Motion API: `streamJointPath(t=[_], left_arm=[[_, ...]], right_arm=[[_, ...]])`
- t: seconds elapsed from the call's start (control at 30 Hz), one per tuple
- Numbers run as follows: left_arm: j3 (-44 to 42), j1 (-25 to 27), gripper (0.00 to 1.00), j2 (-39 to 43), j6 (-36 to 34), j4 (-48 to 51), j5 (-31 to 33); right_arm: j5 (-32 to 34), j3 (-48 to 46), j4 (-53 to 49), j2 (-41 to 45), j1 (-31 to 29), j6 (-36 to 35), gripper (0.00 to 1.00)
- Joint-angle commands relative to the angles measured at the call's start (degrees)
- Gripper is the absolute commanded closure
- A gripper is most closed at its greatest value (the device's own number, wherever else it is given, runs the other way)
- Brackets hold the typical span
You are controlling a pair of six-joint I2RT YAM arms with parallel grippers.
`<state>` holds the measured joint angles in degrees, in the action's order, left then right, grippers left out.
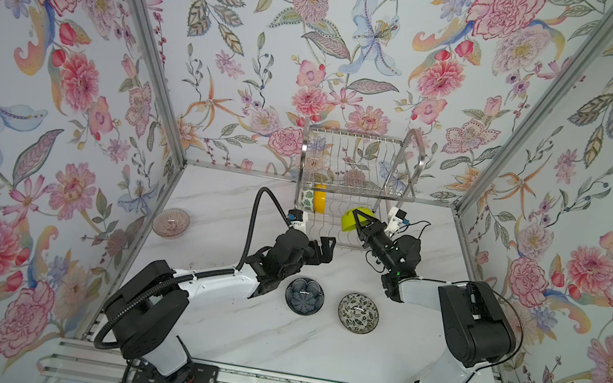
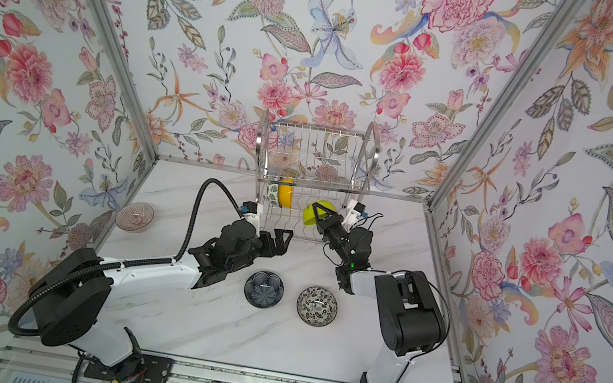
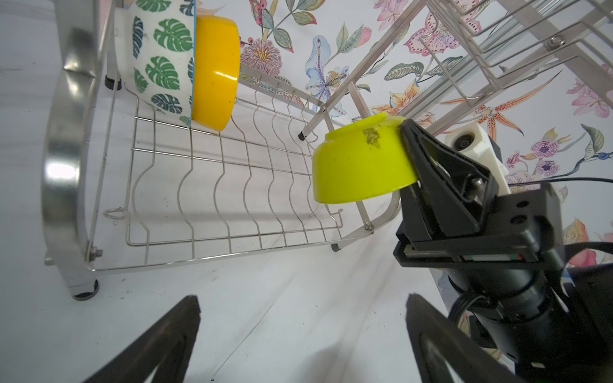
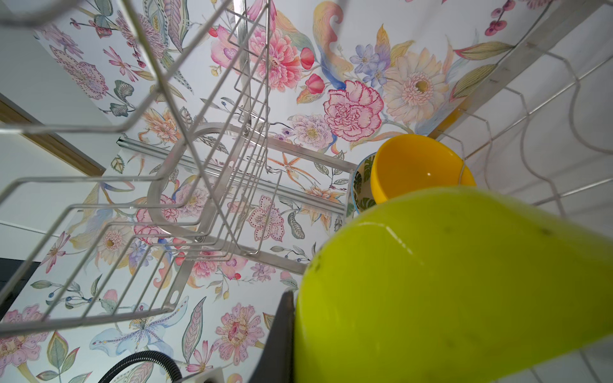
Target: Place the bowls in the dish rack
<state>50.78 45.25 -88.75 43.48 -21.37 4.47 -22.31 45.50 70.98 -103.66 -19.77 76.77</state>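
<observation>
My right gripper [image 1: 359, 221] [image 2: 318, 213] is shut on the rim of a lime green bowl [image 1: 351, 217] [image 3: 361, 165] [image 4: 447, 282], held tilted at the right end of the dish rack's [image 1: 356, 184] [image 2: 315, 168] [image 3: 199, 205] lower shelf. A green-leaf white bowl [image 1: 306, 200] [image 3: 156, 63] and an orange-yellow bowl [image 1: 319, 202] [image 3: 215, 73] [image 4: 414, 165] stand on edge at the shelf's left end. My left gripper [image 1: 325, 246] [image 3: 302, 301] hangs open and empty in front of the rack. On the table lie a dark blue bowl [image 1: 304, 295], a black-white floral bowl [image 1: 358, 313] and a pink ribbed bowl [image 1: 171, 222].
The rack's upper shelf [image 1: 353, 154] holds nothing. Flowered walls close in the white marble table [image 1: 271, 342] on three sides, with metal posts at the back corners. The pink bowl sits close to the left wall.
</observation>
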Motion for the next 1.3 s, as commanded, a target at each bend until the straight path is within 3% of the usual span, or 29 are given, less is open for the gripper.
streamJointPath(t=[0.0,0.33,1.27], left_arm=[[0.78,-0.52,0.01,0.34,0.72,1.41,-0.06],[-0.77,-0.52,0.01,1.04,1.08,1.49,0.19],[-4.19,-2.62,0.01,4.27,0.55,1.18,-0.16]], right_arm=[[-0.71,2.86,4.24,-1.48,0.26,-0.13,1.00],[6.04,6.50,2.86,-6.92,-0.27,6.57,1.00],[16.22,20.96,-1.13,-17.85,-4.05,9.59,1.00]])
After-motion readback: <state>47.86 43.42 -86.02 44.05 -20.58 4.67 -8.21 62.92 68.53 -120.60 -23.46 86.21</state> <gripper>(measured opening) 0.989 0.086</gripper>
